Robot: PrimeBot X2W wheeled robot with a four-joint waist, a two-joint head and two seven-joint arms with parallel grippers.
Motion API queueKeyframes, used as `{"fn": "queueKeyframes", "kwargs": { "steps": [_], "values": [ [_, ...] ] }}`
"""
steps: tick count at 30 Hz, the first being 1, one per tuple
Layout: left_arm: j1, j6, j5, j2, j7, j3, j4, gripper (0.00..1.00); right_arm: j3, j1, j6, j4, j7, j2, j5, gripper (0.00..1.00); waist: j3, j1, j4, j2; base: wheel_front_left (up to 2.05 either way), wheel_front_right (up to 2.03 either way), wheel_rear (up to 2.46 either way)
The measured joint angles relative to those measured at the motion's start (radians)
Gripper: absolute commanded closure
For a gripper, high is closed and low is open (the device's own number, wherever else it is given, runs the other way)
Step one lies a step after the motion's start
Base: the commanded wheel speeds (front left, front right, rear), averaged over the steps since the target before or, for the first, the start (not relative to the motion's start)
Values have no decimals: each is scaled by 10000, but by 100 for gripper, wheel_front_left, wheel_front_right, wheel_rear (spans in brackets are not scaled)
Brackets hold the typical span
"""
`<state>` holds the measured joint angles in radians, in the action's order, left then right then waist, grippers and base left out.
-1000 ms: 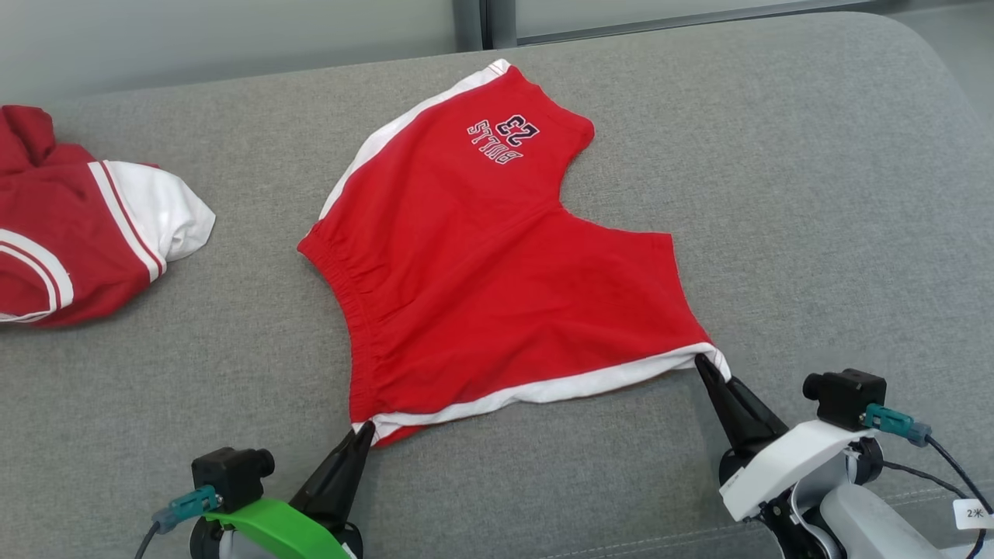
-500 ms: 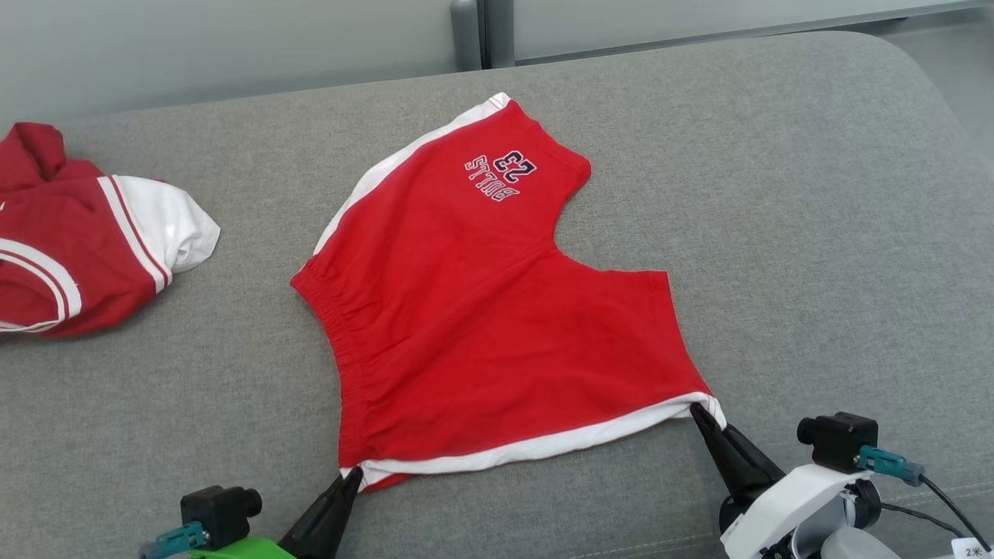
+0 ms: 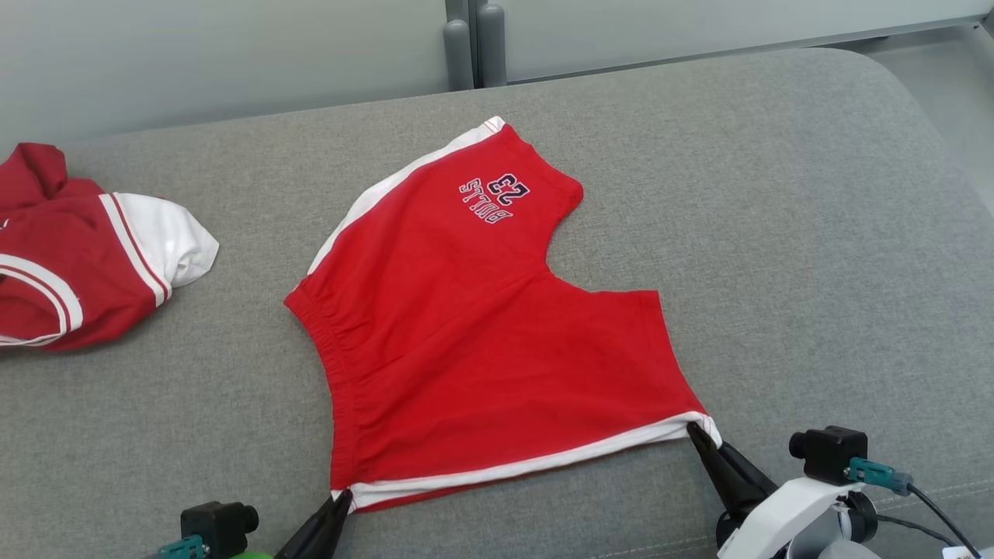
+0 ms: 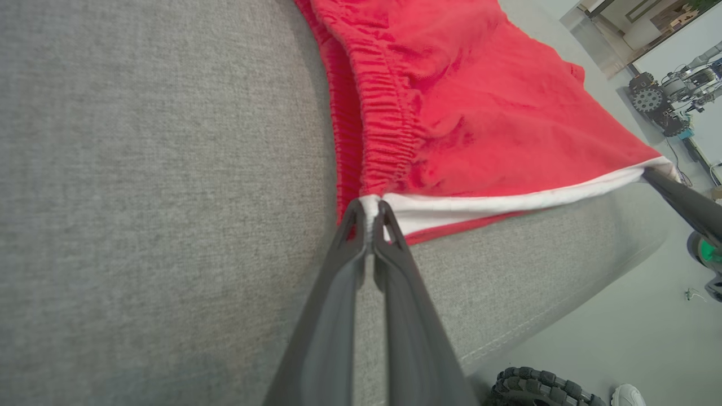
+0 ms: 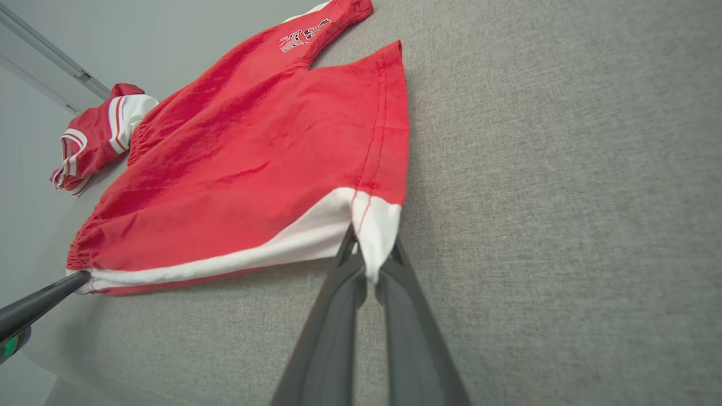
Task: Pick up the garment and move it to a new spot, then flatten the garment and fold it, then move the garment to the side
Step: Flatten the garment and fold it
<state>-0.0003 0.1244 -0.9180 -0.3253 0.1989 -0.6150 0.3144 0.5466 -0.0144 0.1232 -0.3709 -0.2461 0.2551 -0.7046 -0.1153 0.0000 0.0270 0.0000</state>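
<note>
A: What do the fingers [image 4: 338, 293] hold?
B: The left gripper [image 3: 343, 498] pinches the waistband corner and the right gripper [image 3: 692, 429] the hem corner of the red cloth shorts with white trim [image 3: 481, 341], spread ahead of them on the grey fabric couch [image 3: 776, 194]

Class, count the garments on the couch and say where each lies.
2. Red shorts lie spread in the middle; a red-and-white garment lies at the left, partly out of frame.

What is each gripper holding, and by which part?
Both hold the red shorts by the near white-striped edge: the left gripper pinches its waistband corner, and the right gripper pinches its leg-hem corner.
</note>
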Motion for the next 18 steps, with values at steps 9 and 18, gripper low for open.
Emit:
{"fn": "queueKeyframes", "kwargs": {
  "steps": [9, 18],
  "values": [
    [-5, 0, -17, 98, 15, -52, 278, 23, 82, 0, 0, -320, -2, -4, 136, 0, 43, 0, -15, 0, 0, 0, 0],
    [-2, -2, -21, 46, 211, 263, 326, 0, -245, 16, 0, -495, -4, 240, 416, 0, 33, 0, -30, 0, 0, 0, 0]
  ]
}}
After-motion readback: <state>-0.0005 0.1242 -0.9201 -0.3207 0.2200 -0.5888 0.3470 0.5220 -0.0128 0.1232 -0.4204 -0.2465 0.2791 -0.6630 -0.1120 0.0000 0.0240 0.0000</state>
